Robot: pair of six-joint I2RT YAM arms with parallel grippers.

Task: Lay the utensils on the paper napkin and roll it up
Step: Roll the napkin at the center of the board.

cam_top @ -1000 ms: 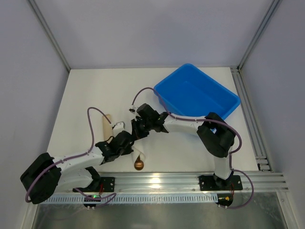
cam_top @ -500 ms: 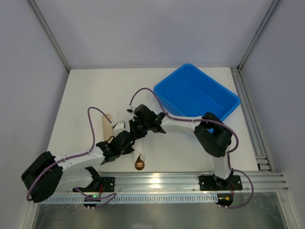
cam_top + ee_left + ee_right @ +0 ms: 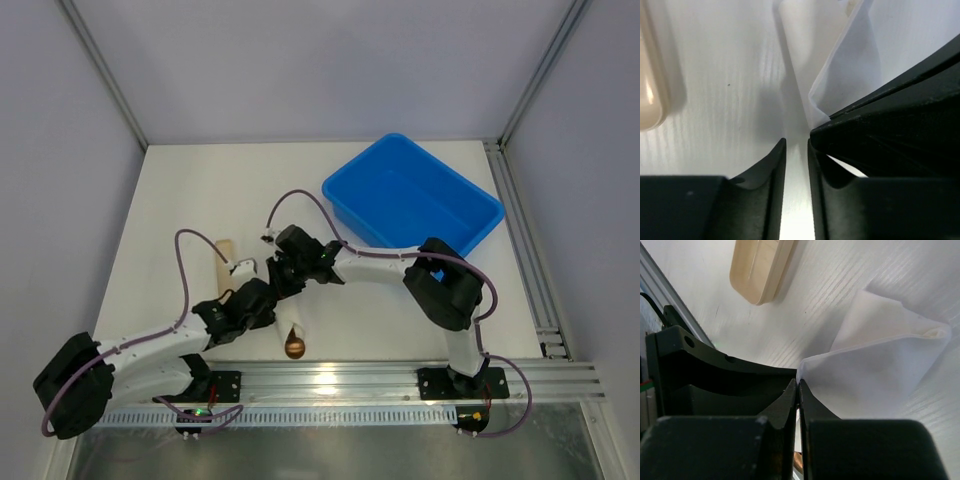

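My right gripper is pressed together, and the edge of the napkin runs right into the seam between its tips, so I am pinching the paper there. In that wrist view the napkin spreads up and to the right from my fingers as a loose folded sheet, lifted a little off the desk.

My left gripper is parted by a narrow slit with nothing in it. Only the white desk shows through the gap. A corner of the napkin touches the tip of the finger on the right side of that view.

From above, the napkin lies as a white roll at lower centre of the frame, just under both of my grippers, which sit close together over its upper end. The spoon pokes its round bowl out of the roll's lower end, near the front rail. I cannot see a fork.

A tan open tray lies just left of my left gripper, apart from the napkin. A blue tub sits at upper right.
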